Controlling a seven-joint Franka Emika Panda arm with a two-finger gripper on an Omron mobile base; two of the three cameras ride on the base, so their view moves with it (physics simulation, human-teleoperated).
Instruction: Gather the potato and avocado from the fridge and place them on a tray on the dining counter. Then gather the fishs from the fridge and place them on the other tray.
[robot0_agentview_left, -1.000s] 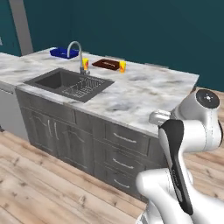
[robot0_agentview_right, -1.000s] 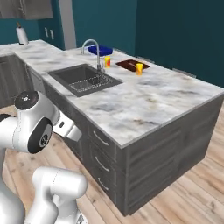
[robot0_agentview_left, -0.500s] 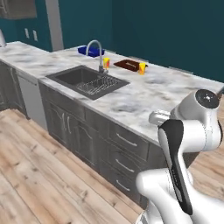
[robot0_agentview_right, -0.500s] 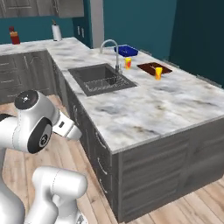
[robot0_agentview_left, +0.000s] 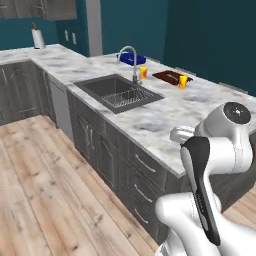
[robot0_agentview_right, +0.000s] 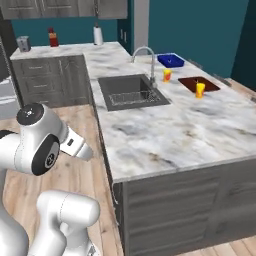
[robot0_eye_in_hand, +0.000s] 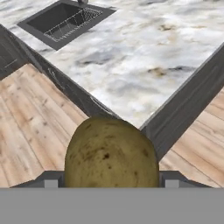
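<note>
The gripper (robot0_eye_in_hand: 109, 186) is closed on a brown, speckled potato (robot0_eye_in_hand: 111, 153), its jaws spread wide around it; the potato sits low in the hand view, above the wood floor (robot0_eye_in_hand: 30, 118) and just short of the corner of the dining counter (robot0_eye_in_hand: 144, 57). No label or writing can be read on anything.

Taking the sink (robot0_agentview_left: 117, 92) as the landmark: the dark basin with its wire rack is set into the grey-white marbled top. The curved faucet (robot0_agentview_left: 131, 60) rises at its far rim. Behind the faucet lies the blue tray (robot0_agentview_right: 171, 60). Just right of the faucet stands a small orange cup (robot0_agentview_right: 166, 75). Further right of the sink lies the reddish-brown tray (robot0_agentview_right: 198, 83), with a second orange cup (robot0_agentview_right: 200, 90) at its near edge.

Left of the sink a side counter (robot0_agentview_right: 55, 50) carries a paper towel roll (robot0_agentview_left: 38, 38) against a teal wall (robot0_agentview_left: 210, 35).
</note>
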